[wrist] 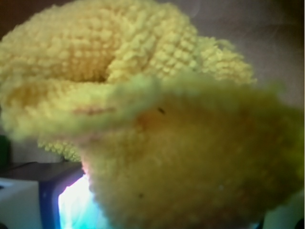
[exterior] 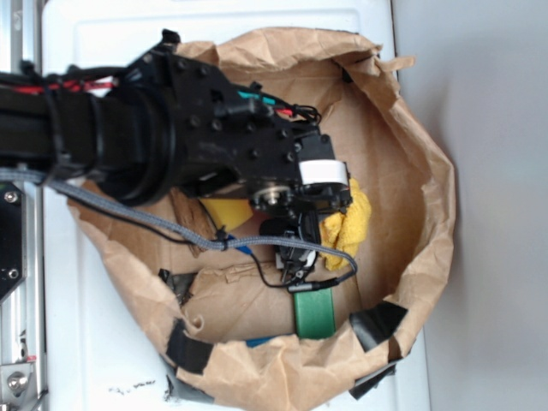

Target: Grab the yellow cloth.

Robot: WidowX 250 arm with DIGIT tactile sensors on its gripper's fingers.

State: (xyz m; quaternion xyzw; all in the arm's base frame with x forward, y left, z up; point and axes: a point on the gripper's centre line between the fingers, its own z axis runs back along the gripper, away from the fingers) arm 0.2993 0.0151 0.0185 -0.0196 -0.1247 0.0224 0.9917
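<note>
The yellow cloth (exterior: 349,224) is a fluffy bright yellow terry wad lying inside the brown paper bag (exterior: 421,180), right against the tip of my gripper (exterior: 336,208). In the wrist view the yellow cloth (wrist: 143,95) fills nearly the whole picture. A blurred fold of it lies very close to the camera, over the place where the jaws are. The fingers are hidden in both views, behind the black gripper body and behind the cloth.
A smooth pale-yellow sponge wedge (exterior: 224,211) lies under the arm to the left. A green block (exterior: 314,312) stands by the bag's near wall, and a blue object (exterior: 243,249) peeks out below the cable. The crumpled bag walls ring the workspace.
</note>
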